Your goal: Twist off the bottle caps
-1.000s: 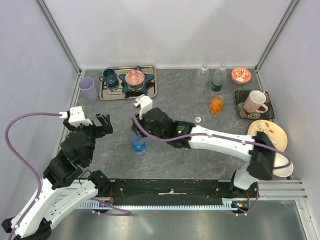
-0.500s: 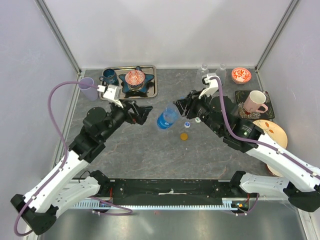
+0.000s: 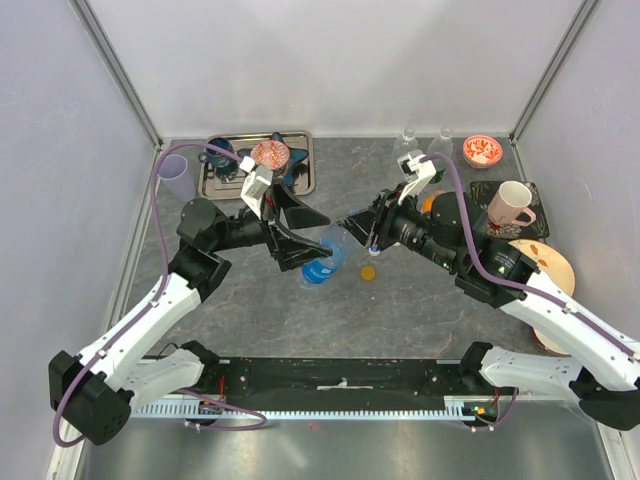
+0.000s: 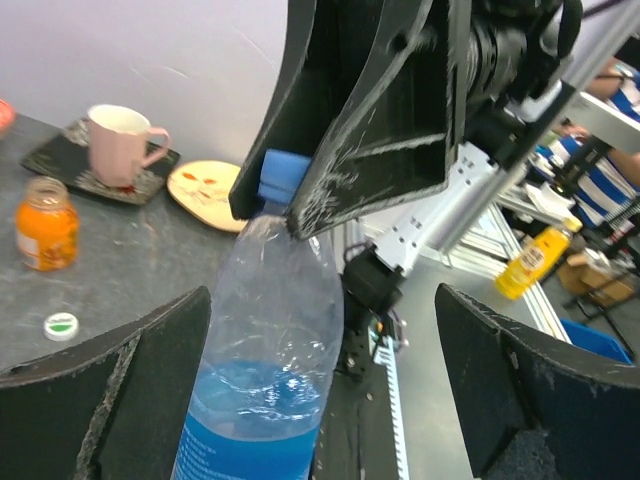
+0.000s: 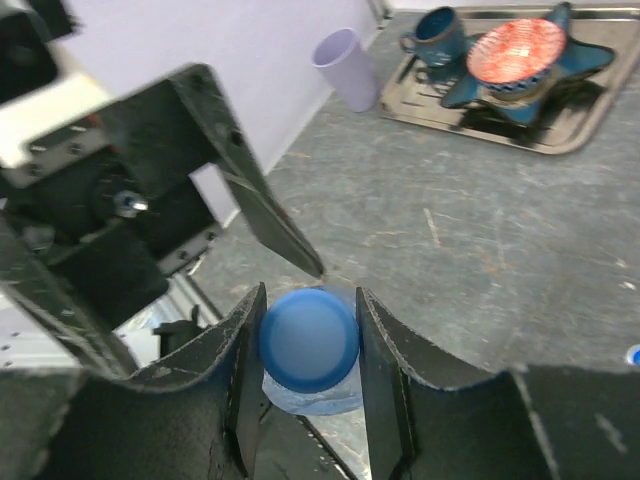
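Note:
A clear bottle with a blue label hangs tilted over the middle of the table. My right gripper is shut on its blue cap, one finger on each side. My left gripper is open, and its fingers straddle the bottle's body, with a wide gap on the right side. An orange cap lies loose on the table below the right gripper. A white and green cap lies loose near an uncapped orange bottle.
A metal tray at the back left holds a star dish with a red bowl and a blue mug. A lilac cup stands left of it. Two clear bottles, a red bowl, a pink mug and a plate are on the right.
The bottle went from upright at the near left to tilted at the centre. My left gripper has swung in from the left and now straddles it. The right gripper has lifted the bottle by the cap.

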You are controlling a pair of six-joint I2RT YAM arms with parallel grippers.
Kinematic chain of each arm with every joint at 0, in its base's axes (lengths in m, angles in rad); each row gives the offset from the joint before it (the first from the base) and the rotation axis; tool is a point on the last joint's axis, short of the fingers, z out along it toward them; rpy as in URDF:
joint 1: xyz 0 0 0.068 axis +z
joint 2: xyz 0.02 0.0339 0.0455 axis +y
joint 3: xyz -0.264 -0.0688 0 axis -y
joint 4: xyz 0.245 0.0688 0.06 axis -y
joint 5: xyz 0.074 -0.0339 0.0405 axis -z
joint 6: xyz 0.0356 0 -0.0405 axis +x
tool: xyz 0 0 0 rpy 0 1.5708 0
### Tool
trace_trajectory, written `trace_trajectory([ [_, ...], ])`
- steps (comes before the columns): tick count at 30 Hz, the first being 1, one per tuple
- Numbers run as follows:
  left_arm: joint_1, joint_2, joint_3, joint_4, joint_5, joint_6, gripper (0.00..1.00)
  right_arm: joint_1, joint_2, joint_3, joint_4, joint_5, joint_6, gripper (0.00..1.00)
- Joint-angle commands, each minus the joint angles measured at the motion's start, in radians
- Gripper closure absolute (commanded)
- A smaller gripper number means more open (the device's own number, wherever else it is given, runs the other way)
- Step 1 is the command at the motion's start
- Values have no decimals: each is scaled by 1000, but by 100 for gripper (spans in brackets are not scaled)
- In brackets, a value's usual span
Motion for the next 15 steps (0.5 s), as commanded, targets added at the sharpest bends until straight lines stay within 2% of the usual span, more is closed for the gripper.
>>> trace_trajectory([
  [1,5,16,-3,67,185,-25,0,-2,7,73,103,-162,31,100],
  [6,3,13,3,-45,185,53,0,-2,24,103,168,-236,43,100],
  [13,2,-6,-11,-104,178,121,1,-2,52,89,251,-261,62,100],
  [15,3,-7,-10,-114,184,132,8,-2,56,86,258,-261,65,100],
])
